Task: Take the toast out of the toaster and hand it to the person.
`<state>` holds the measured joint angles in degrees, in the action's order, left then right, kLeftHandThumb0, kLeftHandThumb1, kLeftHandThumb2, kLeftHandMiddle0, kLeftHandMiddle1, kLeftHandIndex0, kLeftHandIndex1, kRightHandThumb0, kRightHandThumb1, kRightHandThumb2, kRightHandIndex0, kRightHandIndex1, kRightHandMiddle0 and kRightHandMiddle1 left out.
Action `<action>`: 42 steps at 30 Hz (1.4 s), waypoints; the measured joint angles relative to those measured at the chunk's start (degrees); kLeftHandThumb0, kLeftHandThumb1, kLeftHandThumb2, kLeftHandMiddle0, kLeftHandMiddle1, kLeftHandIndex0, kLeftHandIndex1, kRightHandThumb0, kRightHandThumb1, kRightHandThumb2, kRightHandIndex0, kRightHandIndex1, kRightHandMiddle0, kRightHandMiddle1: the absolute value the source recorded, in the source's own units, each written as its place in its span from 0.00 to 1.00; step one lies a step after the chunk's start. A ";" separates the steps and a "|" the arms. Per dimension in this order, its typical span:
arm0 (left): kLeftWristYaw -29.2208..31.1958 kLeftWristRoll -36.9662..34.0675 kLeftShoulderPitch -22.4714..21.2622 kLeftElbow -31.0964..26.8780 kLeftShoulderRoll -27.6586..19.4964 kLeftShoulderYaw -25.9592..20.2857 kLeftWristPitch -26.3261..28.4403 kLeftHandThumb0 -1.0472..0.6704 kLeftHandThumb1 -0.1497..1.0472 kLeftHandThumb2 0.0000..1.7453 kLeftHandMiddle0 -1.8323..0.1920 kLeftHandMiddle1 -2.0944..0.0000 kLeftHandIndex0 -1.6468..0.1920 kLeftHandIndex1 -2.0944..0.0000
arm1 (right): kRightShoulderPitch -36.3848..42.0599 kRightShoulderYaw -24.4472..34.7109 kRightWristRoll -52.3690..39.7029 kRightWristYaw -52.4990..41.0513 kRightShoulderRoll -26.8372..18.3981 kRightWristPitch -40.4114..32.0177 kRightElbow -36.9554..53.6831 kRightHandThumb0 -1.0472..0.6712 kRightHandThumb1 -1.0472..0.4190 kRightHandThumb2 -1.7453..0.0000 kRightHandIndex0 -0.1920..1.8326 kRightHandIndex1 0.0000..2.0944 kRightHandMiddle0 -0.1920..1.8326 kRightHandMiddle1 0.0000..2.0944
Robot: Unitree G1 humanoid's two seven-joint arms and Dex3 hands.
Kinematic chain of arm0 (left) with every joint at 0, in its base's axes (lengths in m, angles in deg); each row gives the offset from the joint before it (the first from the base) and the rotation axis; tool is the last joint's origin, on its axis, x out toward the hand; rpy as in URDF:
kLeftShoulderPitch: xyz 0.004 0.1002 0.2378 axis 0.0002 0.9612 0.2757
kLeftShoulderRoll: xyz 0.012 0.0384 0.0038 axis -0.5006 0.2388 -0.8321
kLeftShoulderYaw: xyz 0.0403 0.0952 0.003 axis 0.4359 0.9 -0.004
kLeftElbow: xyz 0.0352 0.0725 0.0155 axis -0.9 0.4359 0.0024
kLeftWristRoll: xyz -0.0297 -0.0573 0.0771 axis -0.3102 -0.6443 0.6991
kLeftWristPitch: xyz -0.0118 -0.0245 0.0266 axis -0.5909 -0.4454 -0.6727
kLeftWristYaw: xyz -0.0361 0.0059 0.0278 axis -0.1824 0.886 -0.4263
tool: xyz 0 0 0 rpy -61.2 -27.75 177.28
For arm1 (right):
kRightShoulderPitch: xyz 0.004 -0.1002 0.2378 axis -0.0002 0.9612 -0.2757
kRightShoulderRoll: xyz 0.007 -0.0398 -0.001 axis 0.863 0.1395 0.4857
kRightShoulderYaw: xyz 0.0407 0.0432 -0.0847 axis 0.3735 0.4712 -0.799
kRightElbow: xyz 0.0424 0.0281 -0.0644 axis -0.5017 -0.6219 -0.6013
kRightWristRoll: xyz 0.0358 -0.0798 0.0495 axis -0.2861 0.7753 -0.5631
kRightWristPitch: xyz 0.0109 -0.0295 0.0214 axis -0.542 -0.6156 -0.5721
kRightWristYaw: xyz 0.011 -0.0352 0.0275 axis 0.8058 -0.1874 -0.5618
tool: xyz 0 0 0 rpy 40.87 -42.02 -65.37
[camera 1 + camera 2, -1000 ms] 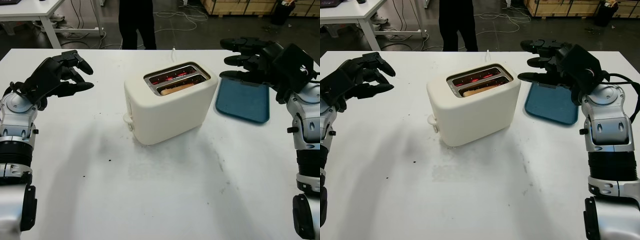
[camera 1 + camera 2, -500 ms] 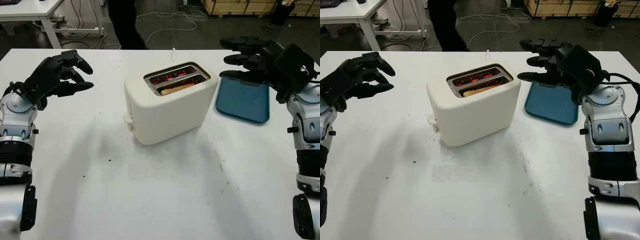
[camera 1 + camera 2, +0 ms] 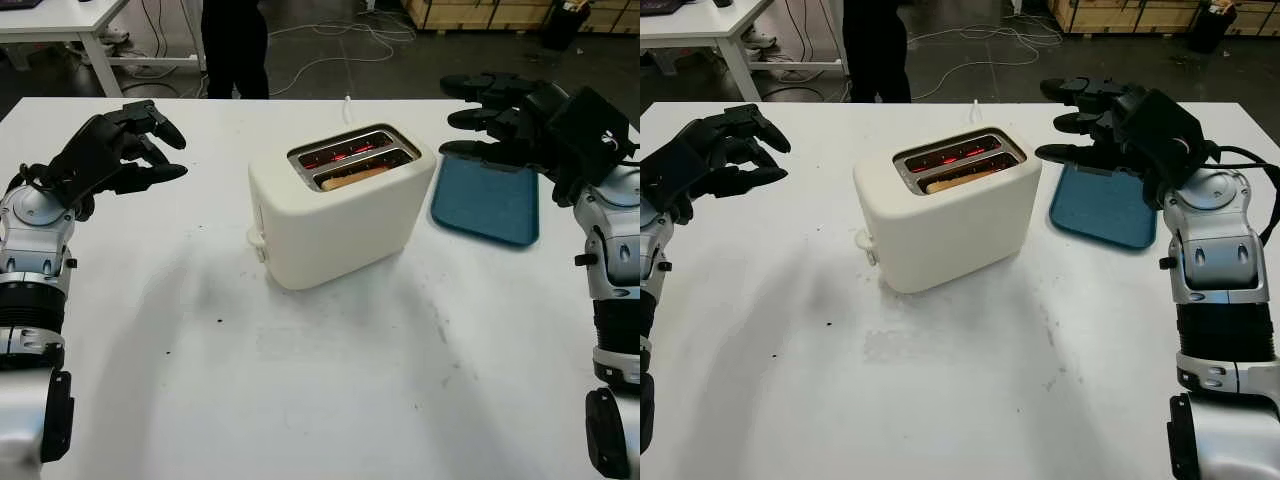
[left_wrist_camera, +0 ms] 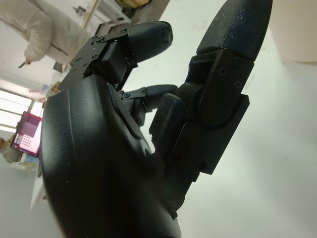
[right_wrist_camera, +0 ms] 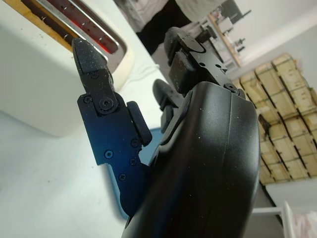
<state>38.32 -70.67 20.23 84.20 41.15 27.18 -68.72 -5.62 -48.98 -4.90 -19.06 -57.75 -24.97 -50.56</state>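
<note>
A cream two-slot toaster [image 3: 335, 205] stands mid-table, its slots glowing red inside. A slice of toast [image 3: 358, 176] sits low in the near slot. My left hand [image 3: 150, 145] hovers mostly closed above the table's left side, well apart from the toaster. My right hand [image 3: 480, 115] hovers open to the right of the toaster, over the near end of the blue tray [image 3: 487, 200]. A person's dark legs [image 3: 235, 45] stand beyond the table's far edge.
The toaster's white cord [image 3: 347, 102] runs off the far edge. A white desk [image 3: 60, 25] stands back left, and wooden crates [image 3: 480, 12] at the back right. Cables lie on the dark floor. The white table [image 3: 330, 390] lies bare in front of the toaster.
The person behind the table has stepped to the left. Both hands and the toaster have stayed where they were.
</note>
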 measured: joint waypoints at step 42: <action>-0.02 -0.01 0.00 0.07 0.00 0.00 -0.02 0.00 0.81 0.00 0.73 0.24 0.68 0.30 | -0.02 -0.01 0.02 0.02 0.00 -0.01 -0.01 0.32 0.21 1.00 0.18 0.33 0.34 0.01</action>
<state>38.30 -70.68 20.22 84.27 41.15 27.18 -68.74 -5.63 -48.98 -4.88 -19.04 -57.75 -24.97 -50.57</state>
